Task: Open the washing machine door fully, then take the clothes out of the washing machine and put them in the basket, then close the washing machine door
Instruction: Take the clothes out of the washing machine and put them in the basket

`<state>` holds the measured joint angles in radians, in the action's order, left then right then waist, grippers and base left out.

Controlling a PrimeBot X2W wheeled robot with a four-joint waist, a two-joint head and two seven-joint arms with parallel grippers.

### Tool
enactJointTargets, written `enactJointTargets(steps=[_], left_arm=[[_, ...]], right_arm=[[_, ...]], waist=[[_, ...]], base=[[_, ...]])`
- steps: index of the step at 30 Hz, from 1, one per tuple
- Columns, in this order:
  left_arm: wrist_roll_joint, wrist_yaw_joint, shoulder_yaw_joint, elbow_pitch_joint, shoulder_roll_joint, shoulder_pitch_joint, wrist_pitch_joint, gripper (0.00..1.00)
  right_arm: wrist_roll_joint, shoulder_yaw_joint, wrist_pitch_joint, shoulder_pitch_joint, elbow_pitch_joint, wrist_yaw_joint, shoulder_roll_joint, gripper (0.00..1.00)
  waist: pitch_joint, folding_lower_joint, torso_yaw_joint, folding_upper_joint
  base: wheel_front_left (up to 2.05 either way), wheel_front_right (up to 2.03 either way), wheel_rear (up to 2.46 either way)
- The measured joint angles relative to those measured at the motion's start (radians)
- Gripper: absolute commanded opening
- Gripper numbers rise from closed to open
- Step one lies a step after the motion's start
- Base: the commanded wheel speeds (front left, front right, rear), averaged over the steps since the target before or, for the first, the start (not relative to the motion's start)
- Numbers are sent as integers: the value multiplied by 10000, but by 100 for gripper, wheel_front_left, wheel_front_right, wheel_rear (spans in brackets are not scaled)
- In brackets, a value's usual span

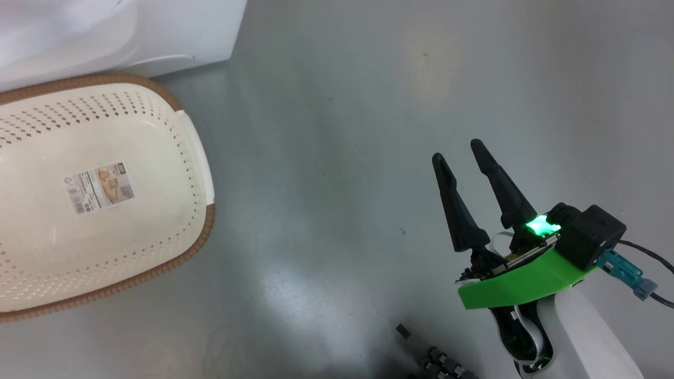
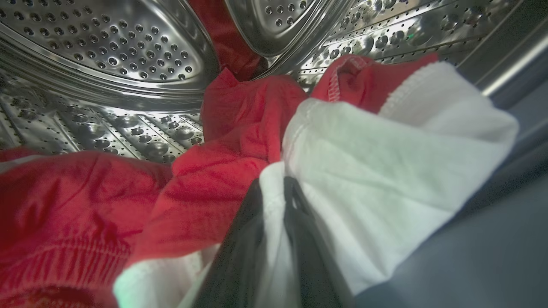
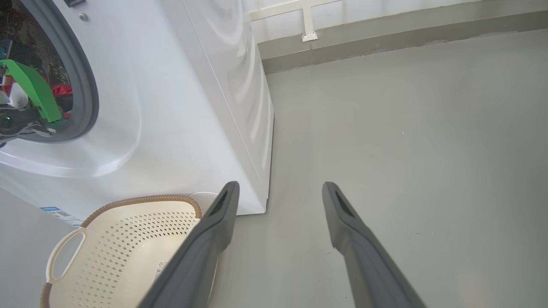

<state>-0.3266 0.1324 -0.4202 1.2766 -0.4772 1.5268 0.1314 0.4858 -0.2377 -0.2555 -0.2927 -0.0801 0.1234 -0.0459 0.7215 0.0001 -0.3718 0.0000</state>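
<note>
Inside the steel perforated drum (image 2: 107, 47), my left gripper (image 2: 274, 182) is closing on a white part of the clothes (image 2: 385, 171), with red fabric (image 2: 231, 128) bunched around it. The white washing machine (image 3: 192, 107) has its grey rubber ring (image 3: 85, 85) exposed; my left arm's green bracket (image 3: 32, 87) reaches through it, beside red clothes (image 3: 62, 89). The door is out of view. The cream basket (image 1: 208, 231) lies on the floor before the machine (image 1: 174, 31), holding just its paper label. My right gripper (image 1: 457, 150) hovers open over the bare floor, right of the basket (image 3: 128, 239).
Grey floor stretches to the right of the machine up to a wall skirting (image 3: 385, 34). Dark parts of my base (image 1: 442, 363) show at the bottom edge. A blue label (image 3: 51, 209) marks the machine's lower corner by the basket.
</note>
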Motion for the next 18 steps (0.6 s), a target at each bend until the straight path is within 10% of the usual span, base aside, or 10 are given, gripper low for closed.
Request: enactJointTargets(steps=[18], left_arm=[[-911,-100,334,-61,616,-769,1179,0]], right_arm=[[-140,395,0,5,-6,0,-2,100]], waist=[[-446,0,536,0]], base=[[0,0,0]])
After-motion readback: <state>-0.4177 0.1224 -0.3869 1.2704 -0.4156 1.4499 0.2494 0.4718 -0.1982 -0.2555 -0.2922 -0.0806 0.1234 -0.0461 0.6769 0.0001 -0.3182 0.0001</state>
